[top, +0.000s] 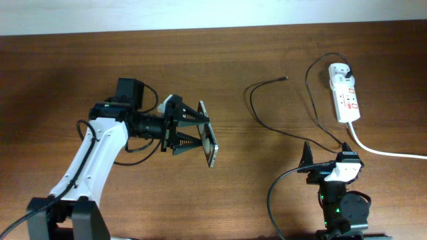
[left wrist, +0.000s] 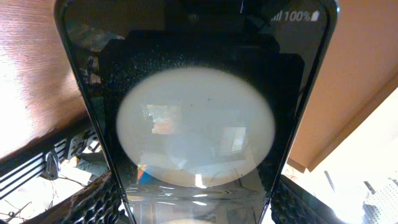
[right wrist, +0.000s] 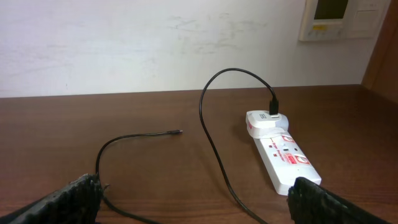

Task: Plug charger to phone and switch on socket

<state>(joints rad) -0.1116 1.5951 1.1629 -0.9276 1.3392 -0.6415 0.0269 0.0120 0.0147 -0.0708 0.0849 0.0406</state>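
Overhead: the left gripper [top: 199, 133] pinches the phone [top: 209, 135], which stands on edge between its jaws, well left of the socket [top: 344, 100]. The charger [top: 272, 81] trails left from the socket. The right gripper [top: 327, 159] sits just below the socket, jaws spread.

Left wrist: the phone [left wrist: 196, 124] fills the view, clamped between the fingers [left wrist: 99, 202].

Right wrist: the jaws are spread wide. The socket [right wrist: 283, 155] lies ahead of the right-hand finger [right wrist: 336, 202], apart from it. The charger [right wrist: 201, 112] curves left of the socket.
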